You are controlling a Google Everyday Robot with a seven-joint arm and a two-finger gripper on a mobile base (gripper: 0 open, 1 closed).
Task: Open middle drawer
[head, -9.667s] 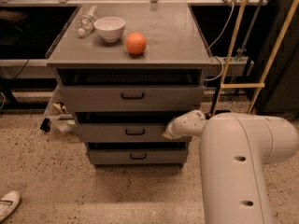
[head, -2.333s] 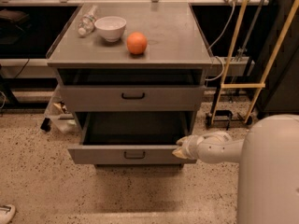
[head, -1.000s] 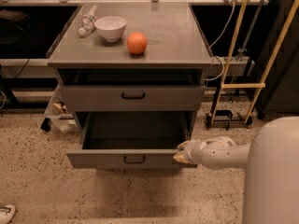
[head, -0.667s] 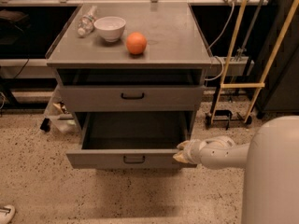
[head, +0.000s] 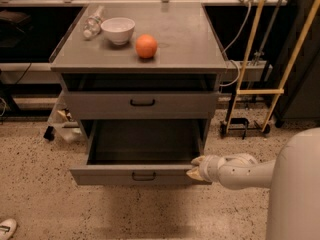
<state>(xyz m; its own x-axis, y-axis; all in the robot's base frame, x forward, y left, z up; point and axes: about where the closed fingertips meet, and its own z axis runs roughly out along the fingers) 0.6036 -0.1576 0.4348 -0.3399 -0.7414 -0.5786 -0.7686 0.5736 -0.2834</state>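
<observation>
The middle drawer (head: 110, 175) stands pulled far out of the grey cabinet, its plain grey tray (head: 145, 141) open to view and bare. Its small black loop handle (head: 143, 176) sits in the middle of the flat front. My gripper (head: 196, 168) is at the right end of that drawer front, touching its top corner, with my white arm (head: 240, 171) reaching in from the right. The top drawer (head: 142, 104) above is closed. The lowest drawer is hidden under the open one.
On the cabinet top (head: 190, 44) are an orange (head: 146, 46), a white bowl (head: 118, 29) and a clear bottle (head: 92, 22). A yellow-framed cart (head: 257, 91) stands to the right. A white shoe (head: 6, 229) lies at the bottom left on the speckled floor.
The middle drawer, closed at first, has been pulled out toward me with my gripper at its right end. Over the last second it moved slightly further out.
</observation>
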